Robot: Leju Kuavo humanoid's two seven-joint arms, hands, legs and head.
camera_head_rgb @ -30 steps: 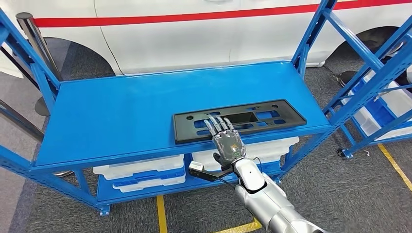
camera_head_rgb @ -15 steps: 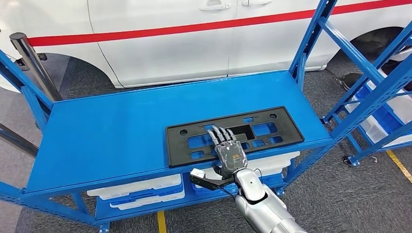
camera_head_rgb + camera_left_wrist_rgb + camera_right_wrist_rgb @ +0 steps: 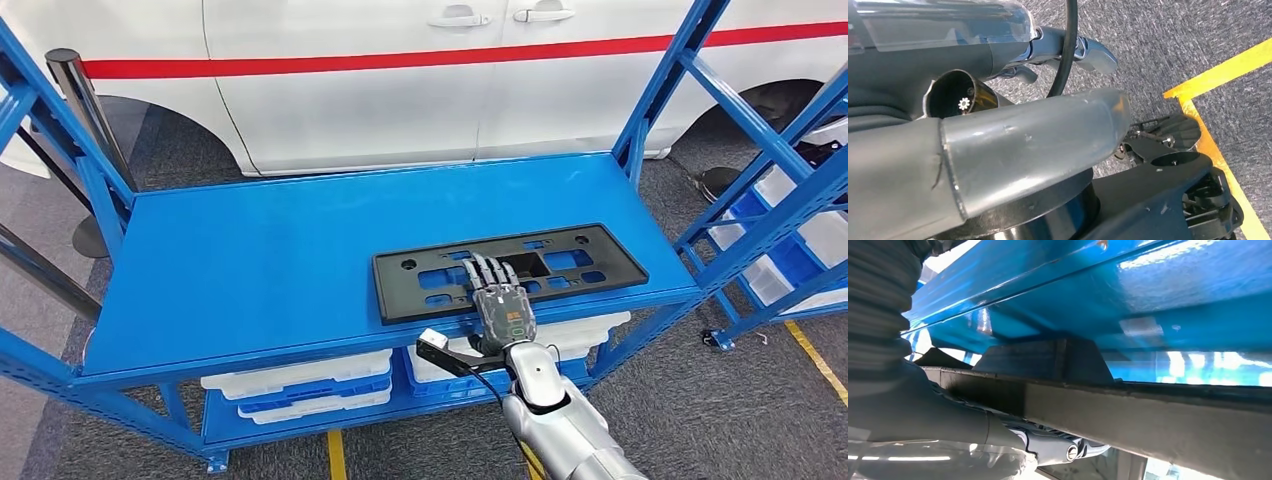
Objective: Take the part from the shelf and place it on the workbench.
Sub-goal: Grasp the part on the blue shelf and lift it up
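Note:
The part is a flat black plastic plate (image 3: 580, 262) with several cut-outs, lying near the front right edge of the blue shelf (image 3: 250, 260). My right hand (image 3: 505, 310) rests open on the plate's front edge, fingers flat on top of it. In the right wrist view the thumb (image 3: 923, 410) sits under the plate's edge (image 3: 1158, 415), with the blue shelf (image 3: 1148, 295) beyond. My left hand (image 3: 998, 150) hangs over grey carpet and holds nothing.
White bins (image 3: 300, 375) sit on the lower level under the shelf top. A white car (image 3: 400, 80) with a red stripe stands close behind. A second blue rack (image 3: 790, 200) with bins is at the right. Yellow floor tape (image 3: 815, 345) runs beside it.
The whole picture has shifted, so the camera has moved. My right hand stays on the plate's front edge throughout.

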